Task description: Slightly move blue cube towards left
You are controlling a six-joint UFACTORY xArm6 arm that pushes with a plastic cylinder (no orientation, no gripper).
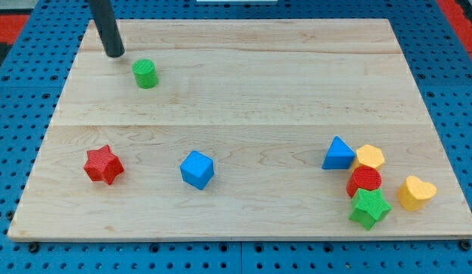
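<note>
The blue cube (197, 169) lies on the wooden board (243, 84), left of centre and toward the view's bottom. My tip (114, 54) rests near the board's top-left corner, far above and left of the blue cube. It sits just up and left of a green cylinder (145, 74), apart from it.
A red star (103, 164) lies left of the blue cube. At the bottom right is a cluster: a blue triangular block (339, 154), a yellow hexagon (369, 157), a red cylinder (364, 181), a green star (370, 208) and a yellow heart (416, 192).
</note>
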